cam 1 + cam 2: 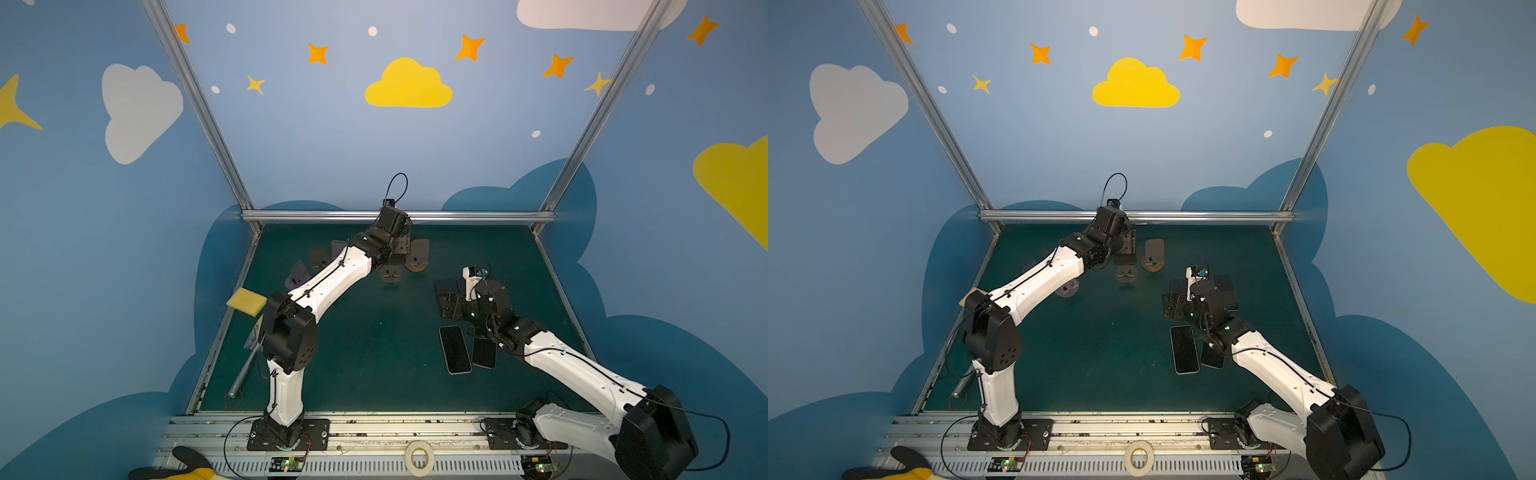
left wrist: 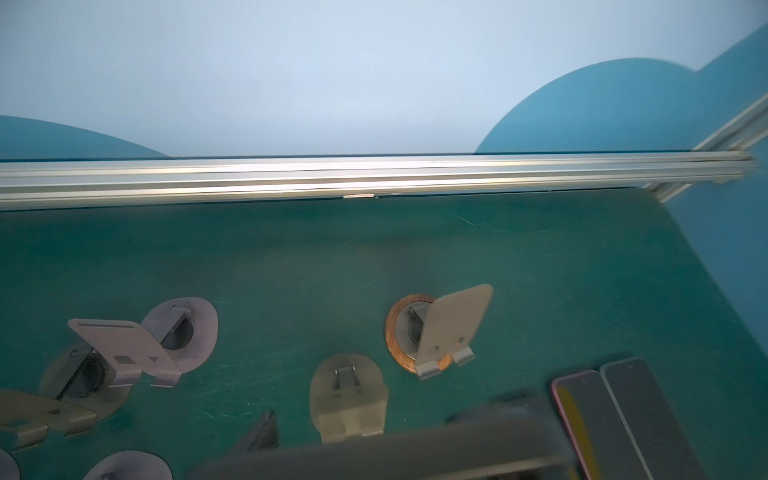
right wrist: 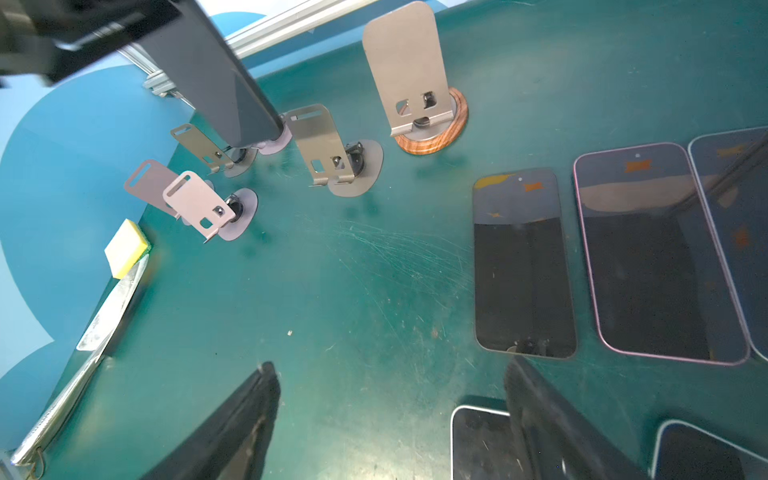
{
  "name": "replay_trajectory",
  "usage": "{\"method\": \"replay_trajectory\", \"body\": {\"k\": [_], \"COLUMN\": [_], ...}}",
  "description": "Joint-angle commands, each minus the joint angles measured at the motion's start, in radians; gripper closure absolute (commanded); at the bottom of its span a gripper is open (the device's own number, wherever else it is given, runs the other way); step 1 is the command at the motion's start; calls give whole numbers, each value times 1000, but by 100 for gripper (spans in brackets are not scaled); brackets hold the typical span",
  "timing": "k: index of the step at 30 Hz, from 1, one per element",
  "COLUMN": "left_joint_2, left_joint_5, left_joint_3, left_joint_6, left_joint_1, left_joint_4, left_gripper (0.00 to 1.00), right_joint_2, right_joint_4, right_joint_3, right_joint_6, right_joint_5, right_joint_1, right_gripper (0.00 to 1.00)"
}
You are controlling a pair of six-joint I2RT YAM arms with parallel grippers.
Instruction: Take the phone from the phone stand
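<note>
Desk [image 1: 374, 353] first: a green mat inside a blue-walled booth, with both arms reaching over it.

The left gripper [image 1: 1126, 245] is up near the far edge, above a cluster of metal stands [image 3: 328, 145]. The right gripper [image 3: 390, 415] hangs over the right side with its fingers spread wide and nothing between them. Under and beside it, several spare phones [image 3: 523, 266] lie flat on the mat.

The phone [image 3: 216, 75] that matters is the dark slab seen from the right wrist. It leans back at about the same angle as the stands. Its lower end hangs in the air, in front of an empty stand with a pale base [image 3: 276, 141], and its upper end runs into the left gripper. The jaws sit around that upper end and hold it. The bottom edge has cleared the stand's lip.

The risks follow from that:
- **Weak grip:** the smooth glass could slip and drop onto the stands below.
- **Caught on a stand:** moving sideways instead of up could drag or tip a light stand into its close neighbours.
- **Swinging right:** a wide swing could clip the wooden-based stand [image 3: 411, 70].
</note>
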Motion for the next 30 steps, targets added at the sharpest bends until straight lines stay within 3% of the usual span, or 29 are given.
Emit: {"method": "replay_trajectory", "body": {"k": [1, 6, 9, 12, 17, 23, 30], "left_joint_2": [-67, -151, -219, -279, -333, -262, -174], "left_joint_5": [34, 54, 26, 12, 21, 40, 38], "left_joint_3": [-48, -125, -216, -305, -440, -418, -406], "left_joint_6": [-8, -20, -53, -120, -249, -322, -372], "left_joint_1": [-11, -46, -81, -115, -171, -225, -262], "left_joint_4": [38, -17, -18, -14, 34, -53, -76], "left_gripper": [28, 29, 29, 29, 30, 30, 31], "right_joint_2": [-63, -181, -197, -214, -297, -396, -375], "right_joint_4": [27, 281, 287, 216, 141, 134, 134], "right_joint_3": [-52, -187, -190, -184, -256, -301, -296], "right_joint_6": [5, -37, -38, -9, 99, 118, 122], "right_joint_5": [-26, -180, -183, -56, 284, 373, 383], "right_joint_1": [-4, 28, 41, 46, 41, 40, 38], "right_gripper": [15, 16, 16, 17, 17, 17, 17]}}
